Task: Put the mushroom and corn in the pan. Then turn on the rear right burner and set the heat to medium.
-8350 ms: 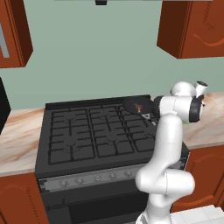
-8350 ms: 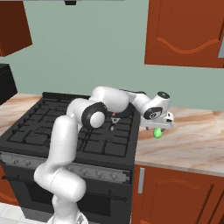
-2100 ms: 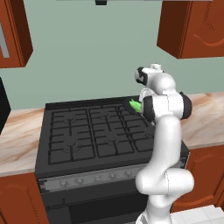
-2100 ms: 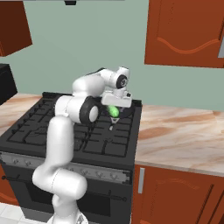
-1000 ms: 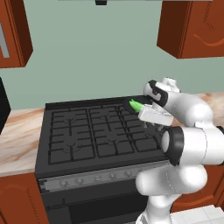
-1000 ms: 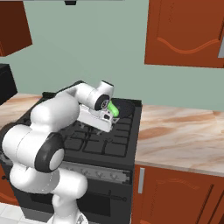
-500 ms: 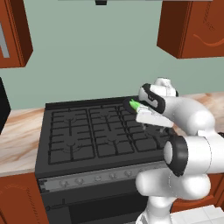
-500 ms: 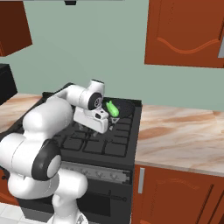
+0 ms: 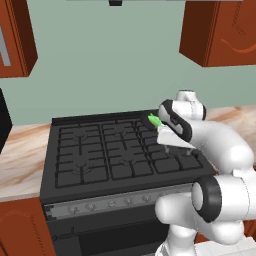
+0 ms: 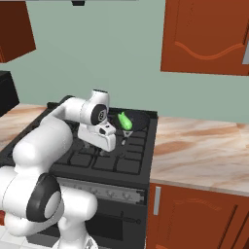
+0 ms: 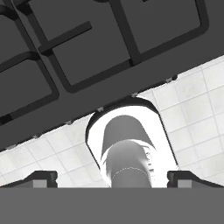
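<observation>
Your gripper (image 11: 112, 177) hangs wide open and empty over the stove (image 9: 90, 172) front. The corn (image 10: 125, 120) lies in the pan (image 10: 137, 120) at the stove's rear right corner. Swing carelessly toward the knobs and you could clip the pan's handle.

Matt black stove (image 9: 100, 165) with dark grates; beside the stove, a glossy marbled stone countertop (image 10: 204, 146); above it, reddish wooden cupboards (image 10: 204, 39); smooth green corn (image 10: 125, 120).

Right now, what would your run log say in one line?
gripper: open, empty | corn: in pan, rear right of stove | burner knobs: untouched
</observation>
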